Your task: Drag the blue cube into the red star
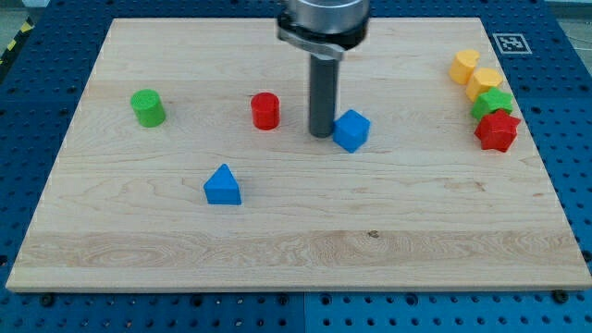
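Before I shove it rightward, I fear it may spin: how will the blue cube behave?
The blue cube probably slides flat, not rolls, given its flat faces. It sits corner-on, and my tip is at its left, so an off-centre push may twist it. The board looks smooth.

Our arm comes down from the view's top centre, its grey collar cut off by the frame edge. Below it our dark rod hangs straight and upright. Our tip [322, 135] sits low at the desk [277, 240] surface, apparently touching it, just left of the blue cube [351, 129]
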Controlling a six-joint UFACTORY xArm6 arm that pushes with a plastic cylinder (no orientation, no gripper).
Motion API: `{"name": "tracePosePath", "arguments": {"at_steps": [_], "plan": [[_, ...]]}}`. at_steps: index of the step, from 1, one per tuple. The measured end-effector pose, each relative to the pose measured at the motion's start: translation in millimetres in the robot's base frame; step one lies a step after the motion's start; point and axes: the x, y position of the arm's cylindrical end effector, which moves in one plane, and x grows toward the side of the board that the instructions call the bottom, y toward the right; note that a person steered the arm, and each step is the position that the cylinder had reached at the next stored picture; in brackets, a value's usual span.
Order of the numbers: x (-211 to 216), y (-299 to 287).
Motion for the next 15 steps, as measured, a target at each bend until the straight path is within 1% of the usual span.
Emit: {"name": "tracePosePath", "arguments": {"at_steps": [1,2,3,4,5,7,9,10,11,12,13,15], "plan": [[0,39],[0,41],[25,53],[51,90],[56,133],[52,139],[52,175],[56,177],[88,169],[108,194],[102,224],[77,227]]}}
